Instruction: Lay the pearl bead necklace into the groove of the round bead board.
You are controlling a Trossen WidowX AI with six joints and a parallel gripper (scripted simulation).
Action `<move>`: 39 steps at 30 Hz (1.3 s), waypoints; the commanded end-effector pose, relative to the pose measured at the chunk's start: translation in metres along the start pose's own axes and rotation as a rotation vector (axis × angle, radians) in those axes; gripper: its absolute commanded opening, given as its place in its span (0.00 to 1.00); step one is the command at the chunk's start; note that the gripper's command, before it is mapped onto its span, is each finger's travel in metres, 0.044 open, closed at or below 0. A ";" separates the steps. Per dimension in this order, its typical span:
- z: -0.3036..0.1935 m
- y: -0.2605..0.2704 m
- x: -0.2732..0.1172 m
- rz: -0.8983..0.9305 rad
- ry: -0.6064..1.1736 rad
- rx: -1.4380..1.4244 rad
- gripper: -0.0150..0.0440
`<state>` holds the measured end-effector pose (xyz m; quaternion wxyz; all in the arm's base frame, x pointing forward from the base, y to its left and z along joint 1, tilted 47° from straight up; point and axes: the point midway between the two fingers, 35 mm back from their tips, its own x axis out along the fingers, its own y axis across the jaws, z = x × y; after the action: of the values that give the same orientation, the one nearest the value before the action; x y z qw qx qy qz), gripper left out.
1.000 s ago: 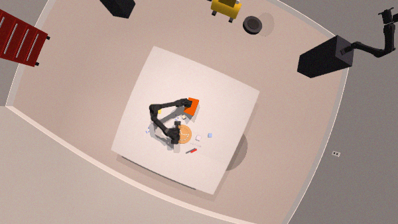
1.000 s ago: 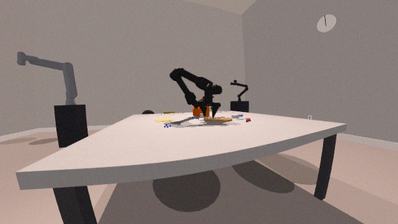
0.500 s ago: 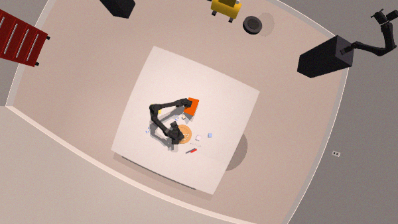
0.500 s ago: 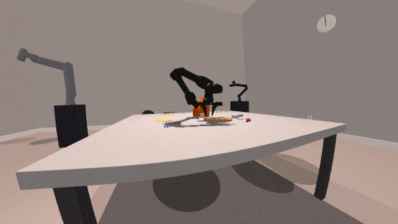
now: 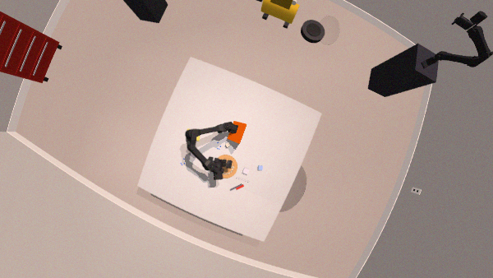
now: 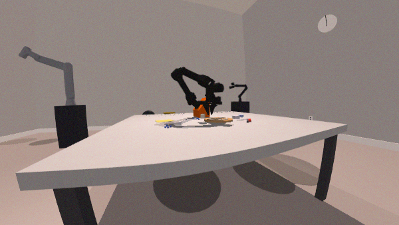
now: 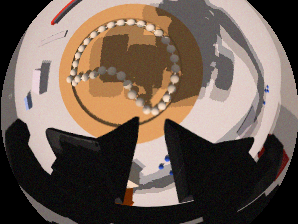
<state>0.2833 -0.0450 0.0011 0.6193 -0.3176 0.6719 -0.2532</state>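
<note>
Arm: the black arm [image 5: 210, 131] [image 6: 192, 75] goes up from its foot near the orange block [image 5: 239, 132] [image 6: 200, 112], bends sharply at its elbow, and comes back over toward the round board [image 5: 234, 169] [image 6: 228, 120] [image 7: 85, 112].
Hand end: the gripper [image 5: 227, 164] [image 6: 211, 112] [image 7: 152, 121] points down over the board.
Jaws: partly open, with a small gap and nothing in them.
Pearl necklace: the pearl bead necklace [image 7: 131, 22] lies on the board. In the wrist view, beads curve round the top and right along the groove, then wiggle across the middle to the left side.
Groove: the bottom left part has no beads in it.
</note>
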 end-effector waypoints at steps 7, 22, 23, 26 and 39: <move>0.004 0.005 -0.015 0.013 -0.006 -1.037 0.46; 0.004 0.005 -0.015 0.013 -0.006 -1.037 0.46; 0.004 0.005 -0.014 0.013 -0.006 -1.037 0.46; 0.004 0.005 -0.004 0.012 -0.006 -1.037 0.46; 0.006 0.005 0.004 0.011 -0.013 -1.031 0.46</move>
<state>0.2910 -0.0390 -0.0019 0.3924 -0.5793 0.7050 0.1158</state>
